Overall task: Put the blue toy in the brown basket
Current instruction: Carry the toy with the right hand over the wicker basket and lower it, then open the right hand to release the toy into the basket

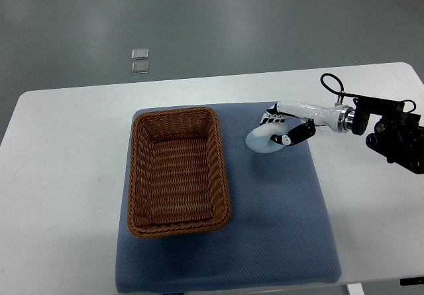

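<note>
Right hand (pixel 281 130), white with black finger joints, reaches in from the right edge on a black-and-silver arm. Fingers curled around a pale blue rounded toy (pixel 262 143); thumb and fingers close on its upper right side. The toy rests on or just above the blue-grey fabric mat (pixel 278 222); contact underneath cannot be told. Its shape is hard to read: pale, partly covered by the fingers.

Brown woven wicker basket (pixel 179 169), rectangular, lies on the mat's left half, empty, apart from the toy, which sits just beside its upper right corner.

The mat lies on a white bench (pixel 59 176). Two small clear square objects (pixel 140 59) on the grey floor beyond the bench, too small to identify.
</note>
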